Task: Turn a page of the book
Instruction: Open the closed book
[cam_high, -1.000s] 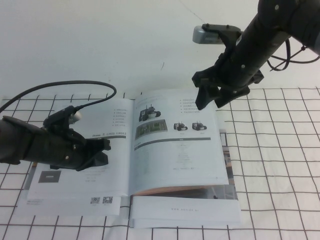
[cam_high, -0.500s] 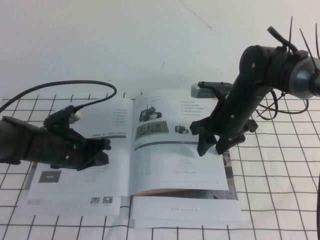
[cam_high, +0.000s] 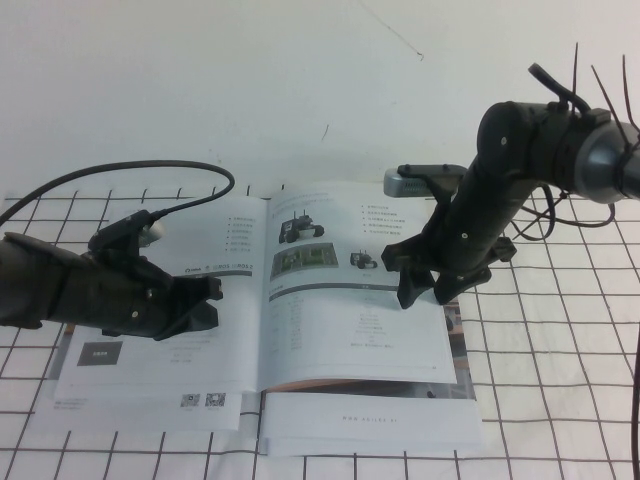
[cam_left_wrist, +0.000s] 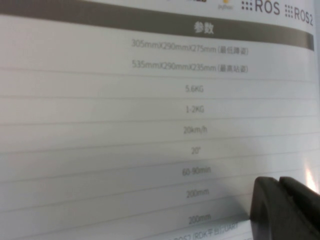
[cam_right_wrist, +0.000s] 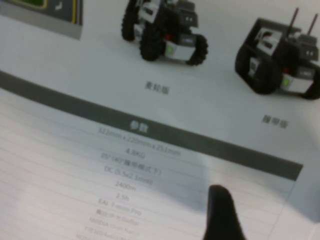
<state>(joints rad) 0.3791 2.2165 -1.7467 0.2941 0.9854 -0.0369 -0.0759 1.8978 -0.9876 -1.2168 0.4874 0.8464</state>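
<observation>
The book (cam_high: 240, 345) lies open in the middle of the table. Its right-hand page (cam_high: 345, 310) lies flat and shows wheeled robots (cam_right_wrist: 165, 32), a green photo and a grey bar (cam_right_wrist: 150, 127). My right gripper (cam_high: 427, 293) hangs open just over this page's outer half, near the grey bar. In the right wrist view only one dark fingertip (cam_right_wrist: 223, 202) shows above the table lines. My left gripper (cam_high: 205, 300) is shut and rests on the left-hand page near the spine. Its closed fingers (cam_left_wrist: 280, 205) press on the printed table there.
Wider white sheets with QR codes (cam_high: 200, 401) stick out under the book at the front and left. A grid-patterned cloth (cam_high: 560, 350) covers the table. A black cable (cam_high: 130, 175) arcs behind the left arm. Plain white surface lies behind the book.
The right arm has come down from above the book's far right corner to just over the right page's outer half. It has barely moved in the last half second. The left arm is still.
</observation>
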